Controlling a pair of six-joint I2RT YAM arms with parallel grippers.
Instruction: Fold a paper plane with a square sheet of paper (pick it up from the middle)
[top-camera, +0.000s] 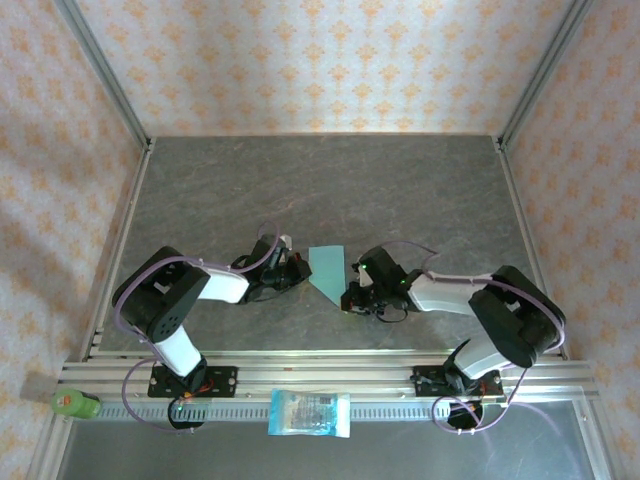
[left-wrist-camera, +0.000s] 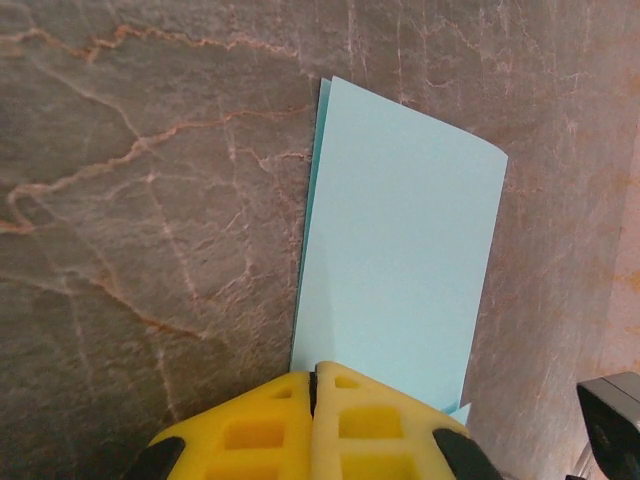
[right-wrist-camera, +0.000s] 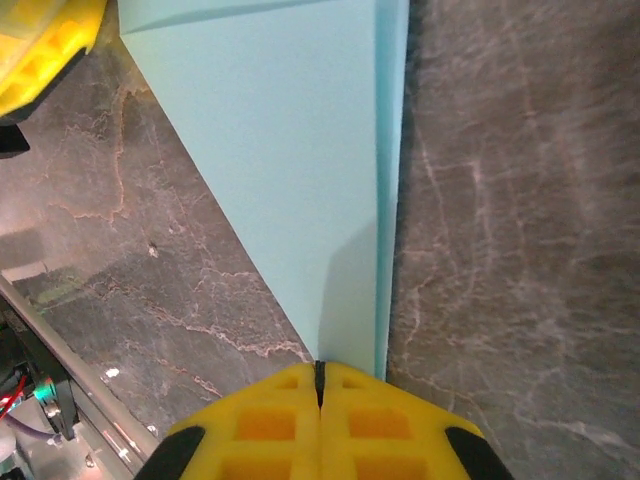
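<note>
Currently square sheet of paper (top-camera: 328, 268) lies flat at centre of table (top-camera: 420, 190), folded, layered edges showing, one end tapering to point. Jaws of left gripper (left-wrist-camera: 313, 372) pressed together, tips at paper's short edge. Jaws of right gripper (right-wrist-camera: 320, 365) likewise together, tips at pointed end. Whether tips press paper: cannot tell. Printed packet (top-camera: 310, 413) rests on front rail, well apart.
</note>
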